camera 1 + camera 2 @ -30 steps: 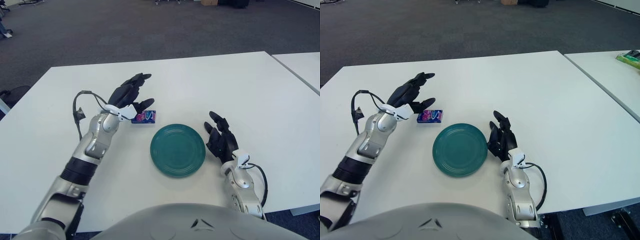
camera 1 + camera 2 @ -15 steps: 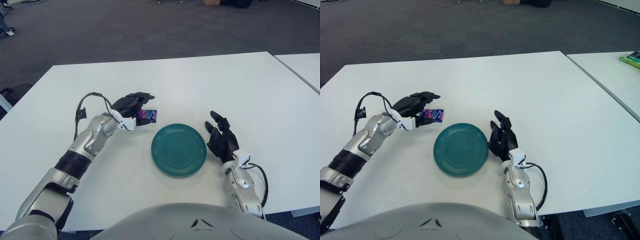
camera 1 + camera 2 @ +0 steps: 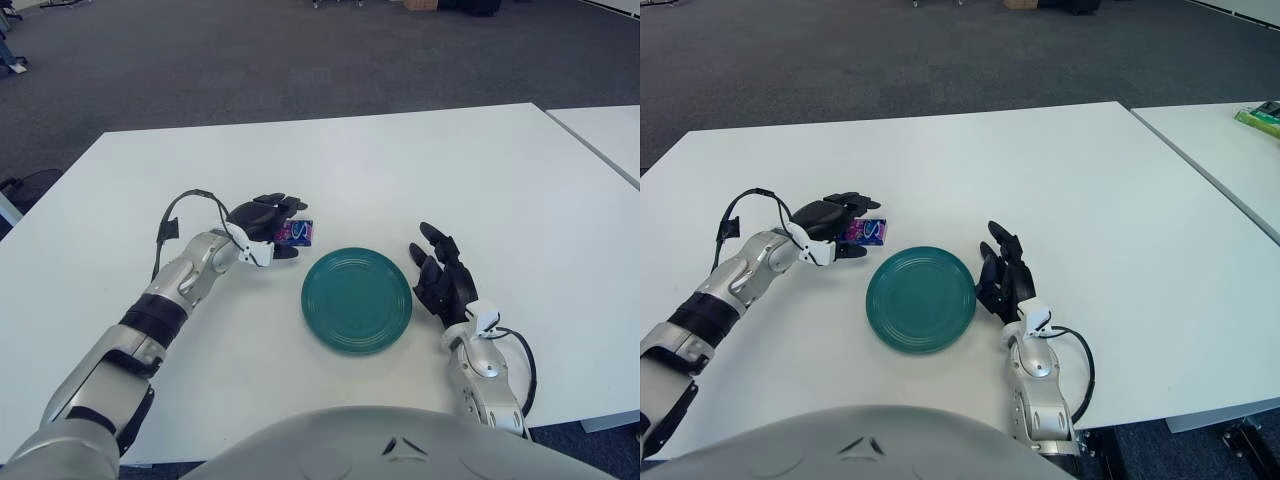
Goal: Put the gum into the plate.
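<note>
The gum (image 3: 297,232) is a small blue and purple pack lying on the white table (image 3: 400,170), just left of and behind the teal plate (image 3: 357,299). My left hand (image 3: 270,222) is lowered over the pack's left end, its black fingers curled around it; the pack still looks to be resting on the table. The same pack (image 3: 867,232) and left hand (image 3: 840,222) show in the right eye view. The plate (image 3: 920,299) holds nothing. My right hand (image 3: 442,279) shows just right of the plate, fingers spread, holding nothing.
A second white table (image 3: 605,130) stands to the right across a narrow gap, with a green object (image 3: 1262,116) on it. Dark carpet lies beyond the far edge. A black cable loops at my left wrist (image 3: 170,215).
My left hand came down from a raised, spread pose onto the gum and curled its fingers around the pack's left end. The right hand and the plate stayed put.
</note>
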You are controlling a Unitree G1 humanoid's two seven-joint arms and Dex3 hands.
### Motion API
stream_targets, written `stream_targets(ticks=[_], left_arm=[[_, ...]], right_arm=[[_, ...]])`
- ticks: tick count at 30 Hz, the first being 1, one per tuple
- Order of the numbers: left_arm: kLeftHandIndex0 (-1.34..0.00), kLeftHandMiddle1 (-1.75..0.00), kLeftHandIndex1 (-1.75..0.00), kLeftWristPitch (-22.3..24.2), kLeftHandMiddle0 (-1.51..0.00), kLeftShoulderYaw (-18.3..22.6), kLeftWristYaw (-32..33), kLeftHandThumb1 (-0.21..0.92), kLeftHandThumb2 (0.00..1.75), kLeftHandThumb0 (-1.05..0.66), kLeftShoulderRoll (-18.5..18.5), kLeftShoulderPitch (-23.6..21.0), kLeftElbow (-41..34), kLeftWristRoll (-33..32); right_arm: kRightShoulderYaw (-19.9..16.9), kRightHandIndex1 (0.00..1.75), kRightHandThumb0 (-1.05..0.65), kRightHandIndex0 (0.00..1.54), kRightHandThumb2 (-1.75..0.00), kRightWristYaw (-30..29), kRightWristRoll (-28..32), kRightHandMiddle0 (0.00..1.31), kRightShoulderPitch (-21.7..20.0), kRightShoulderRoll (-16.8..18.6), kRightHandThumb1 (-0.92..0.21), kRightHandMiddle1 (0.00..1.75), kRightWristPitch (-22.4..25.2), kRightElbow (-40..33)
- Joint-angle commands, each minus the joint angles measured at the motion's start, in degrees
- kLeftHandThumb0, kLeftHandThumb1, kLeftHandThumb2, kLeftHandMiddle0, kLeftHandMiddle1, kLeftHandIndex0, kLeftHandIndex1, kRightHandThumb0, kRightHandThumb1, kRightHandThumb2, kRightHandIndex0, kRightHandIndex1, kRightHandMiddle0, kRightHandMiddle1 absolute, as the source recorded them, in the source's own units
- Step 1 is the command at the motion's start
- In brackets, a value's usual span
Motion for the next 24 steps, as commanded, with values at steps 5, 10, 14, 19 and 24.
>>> stream_targets(ticks=[5,10,14,19,24], left_arm=[[0.0,-0.01,-0.68,-0.45,-0.18,-1.76,2.34,0.92,0.47,-1.04,-1.51,-3.31,6.09,1.84],[0.0,-0.01,-0.69,-0.05,-0.19,-2.4,2.79,0.92,0.48,-1.03,-2.68,-4.58,9.56,1.9],[0.0,-0.01,-0.69,0.84,-0.19,-2.63,2.85,0.92,0.5,-1.04,-3.58,-5.52,11.7,1.9],[0.0,0.0,-0.68,2.01,-0.19,-2.85,2.43,0.92,0.54,-1.05,-4.59,-6.45,13.73,1.63],[-0.01,-0.01,-0.69,3.47,-0.2,-3.29,1.95,0.92,0.57,-1.04,-5.78,-7.31,16.07,1.53]], right_arm=[[-0.39,0.0,-0.7,0.3,-0.96,-0.3,0.81,0.0,1.24,0.54,-0.92,0.52,1.46,2.15],[-0.77,0.0,-0.7,0.3,-0.95,-0.21,1.09,0.0,1.06,0.57,-0.92,0.51,0.86,2.7],[-0.95,0.0,-0.7,0.3,-0.95,-0.36,1.07,0.0,0.87,0.7,-0.92,0.51,0.42,3.14],[-1.12,0.0,-0.71,0.3,-0.95,-0.23,1.09,0.0,0.71,0.69,-0.92,0.52,-0.11,3.74],[-1.23,0.0,-0.71,0.3,-0.95,-0.04,1.23,0.0,0.63,0.65,-0.92,0.52,-0.41,4.11]])
